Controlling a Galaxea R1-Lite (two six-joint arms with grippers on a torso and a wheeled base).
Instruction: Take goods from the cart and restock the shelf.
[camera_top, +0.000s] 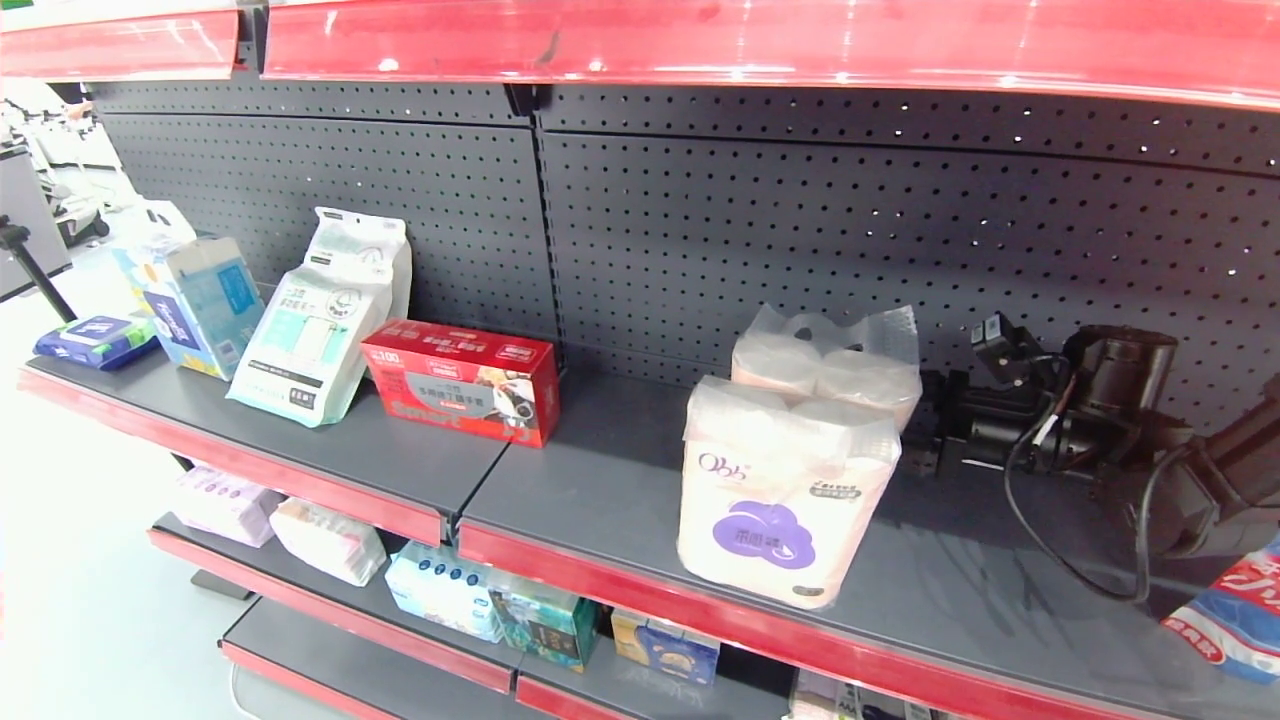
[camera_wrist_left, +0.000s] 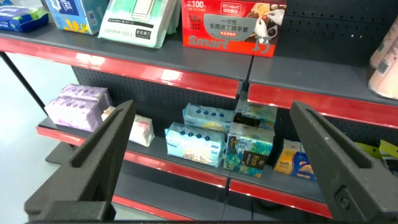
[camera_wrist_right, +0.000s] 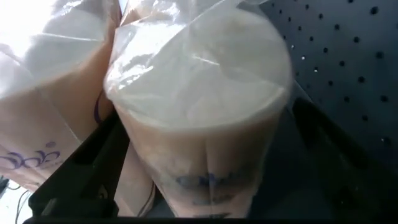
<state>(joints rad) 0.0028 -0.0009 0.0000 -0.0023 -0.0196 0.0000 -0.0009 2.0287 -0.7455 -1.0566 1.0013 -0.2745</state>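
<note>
1. Head view: nearest the camera, at the right edge, a blue, white and red plastic packet (camera_top: 1235, 610) lies on the front part of the dark grey shelf board with a red front strip (camera_top: 600, 490).
2. Near the middle of this board, a pale plastic pack of toilet rolls with a purple cloud print (camera_top: 780, 490) stands upright, close to the front strip.
3. Just behind it, near the black perforated back panel (camera_top: 700, 220), stands a second pack of toilet rolls in clear plastic (camera_top: 830, 360).
4. The right gripper (camera_top: 930, 425) is at the right side of the second pack, low over the board, and the pack partly hides it.
5. Further left on the board stand a red cardboard box (camera_top: 460, 380), a white stand-up pouch (camera_top: 320, 320) that leans backward, a light blue carton (camera_top: 200, 300) and a flat dark blue wipes packet (camera_top: 95, 340).
6. Left wrist view: the left gripper (camera_wrist_left: 211, 106) has its fingers wide apart and holds nothing. It faces the lower shelf level, where a lilac soft pack (camera_wrist_left: 78, 106), light blue tissue packs (camera_wrist_left: 196, 143), a dark green box (camera_wrist_left: 249, 146) and a yellow and blue box (camera_wrist_left: 295, 162) stand in a row.
7. Right wrist view: the right gripper (camera_wrist_right: 208, 112) is also spread wide, and the second pack (camera_wrist_right: 199, 93) stands between its two black fingers (camera_wrist_right: 81, 168). I cannot tell whether the fingers touch the wrap. The purple-print pack (camera_wrist_right: 43, 112) is just beside it.
</note>
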